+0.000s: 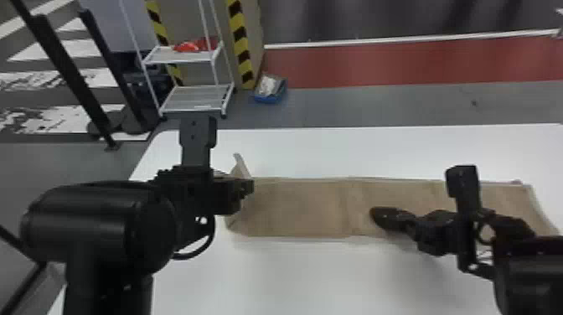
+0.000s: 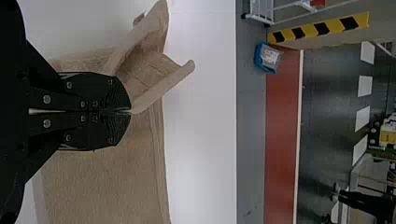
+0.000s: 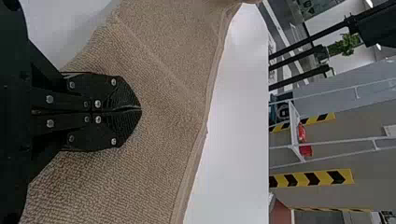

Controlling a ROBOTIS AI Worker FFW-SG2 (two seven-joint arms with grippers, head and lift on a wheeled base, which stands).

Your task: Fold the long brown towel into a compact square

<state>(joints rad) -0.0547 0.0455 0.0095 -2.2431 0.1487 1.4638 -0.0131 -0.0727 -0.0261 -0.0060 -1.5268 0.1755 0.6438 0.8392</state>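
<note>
"What's the left gripper (image 2: 130, 112) doing?"

"Its fingers are closed on the raised left end of the towel (image 1: 310, 209). I'd lift just enough to clear the cloth, then lay it rightward, edges matched."

"And the rest?"

"Stretched lengthwise across the table (image 1: 314, 276). The right gripper (image 1: 373, 214), near the middle, has its fingers together, apparently empty; light pressure there could stop sliding."

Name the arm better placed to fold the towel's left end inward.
Left, I'd judge: the left gripper pinches the brown towel at its raised left end, while the right gripper is shut over its flat stretch.
</note>
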